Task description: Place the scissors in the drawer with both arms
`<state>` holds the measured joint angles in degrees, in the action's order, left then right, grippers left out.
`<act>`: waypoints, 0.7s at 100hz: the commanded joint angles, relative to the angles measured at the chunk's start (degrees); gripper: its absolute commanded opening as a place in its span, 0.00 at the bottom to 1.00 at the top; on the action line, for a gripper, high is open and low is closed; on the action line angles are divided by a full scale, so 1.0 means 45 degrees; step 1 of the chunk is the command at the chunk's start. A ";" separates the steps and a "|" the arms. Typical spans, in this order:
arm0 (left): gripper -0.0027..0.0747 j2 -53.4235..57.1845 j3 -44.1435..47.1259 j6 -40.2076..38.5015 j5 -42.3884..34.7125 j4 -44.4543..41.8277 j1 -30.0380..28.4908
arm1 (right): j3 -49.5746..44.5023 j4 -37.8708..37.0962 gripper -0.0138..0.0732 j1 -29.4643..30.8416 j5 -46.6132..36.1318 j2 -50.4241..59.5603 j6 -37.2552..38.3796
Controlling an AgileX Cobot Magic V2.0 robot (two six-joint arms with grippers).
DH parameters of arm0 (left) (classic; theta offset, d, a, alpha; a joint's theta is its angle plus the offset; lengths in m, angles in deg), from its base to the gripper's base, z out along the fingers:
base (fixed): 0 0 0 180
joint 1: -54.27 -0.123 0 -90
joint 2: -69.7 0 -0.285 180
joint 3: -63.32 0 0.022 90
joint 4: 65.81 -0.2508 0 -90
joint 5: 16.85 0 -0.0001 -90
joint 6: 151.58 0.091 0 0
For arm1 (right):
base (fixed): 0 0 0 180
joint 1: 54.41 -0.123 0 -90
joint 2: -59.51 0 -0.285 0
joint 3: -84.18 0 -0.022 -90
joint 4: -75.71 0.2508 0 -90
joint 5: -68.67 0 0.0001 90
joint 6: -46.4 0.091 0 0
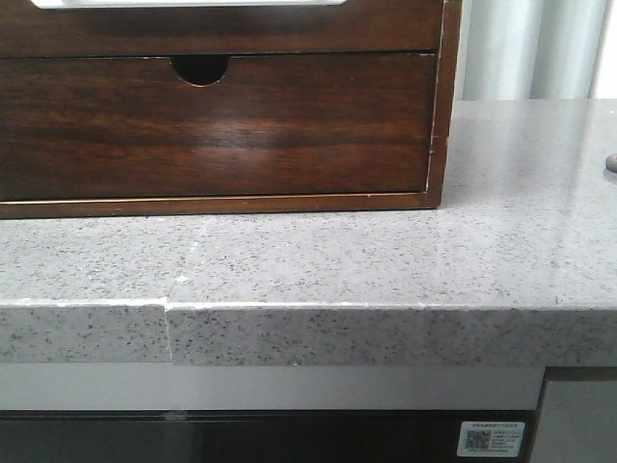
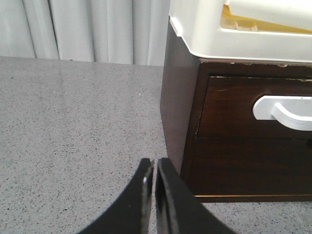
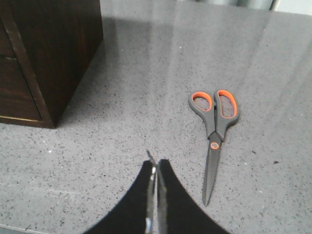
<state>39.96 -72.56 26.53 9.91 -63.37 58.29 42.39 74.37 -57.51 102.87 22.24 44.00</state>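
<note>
The scissors [image 3: 214,127], grey with orange-lined handles, lie closed on the grey countertop in the right wrist view, blades pointing toward the camera. My right gripper [image 3: 157,165] is shut and empty, just beside the blade tips and apart from them. The drawer [image 2: 234,109] is the upper dark brown one with the long white handle; it is closed. Its lower part shows at the top of the front view [image 1: 222,31]. My left gripper [image 2: 155,165] is shut and empty, low over the counter near the chest's corner. Neither gripper shows in the front view.
The lower drawer [image 1: 212,130] with a small semicircular notch [image 1: 200,68] is closed. A white plastic tray [image 2: 209,34] sits on top of the chest. The chest's side [image 3: 53,53] stands beside the scissors. The counter's front edge [image 1: 308,333] is near. A dark bit [image 1: 610,162] shows at the right border.
</note>
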 commanded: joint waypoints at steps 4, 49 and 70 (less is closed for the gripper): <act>0.01 -0.0475 -0.0480 -0.0125 -0.0708 0.0041 0.0090 | 0.0526 -0.0200 0.08 0.0056 -0.0857 -0.0483 -0.0015; 0.01 -0.0579 -0.0480 -0.0125 -0.0714 0.0021 0.0090 | 0.0526 -0.0071 0.08 0.0056 -0.0804 -0.0539 -0.0015; 0.01 -0.0605 -0.0480 -0.0125 -0.0742 -0.0105 0.0090 | 0.0526 -0.0095 0.13 0.0056 -0.0868 -0.0539 -0.0015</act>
<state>38.24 -72.57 26.53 11.05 -63.60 58.29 42.48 74.25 -57.51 102.87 20.43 44.00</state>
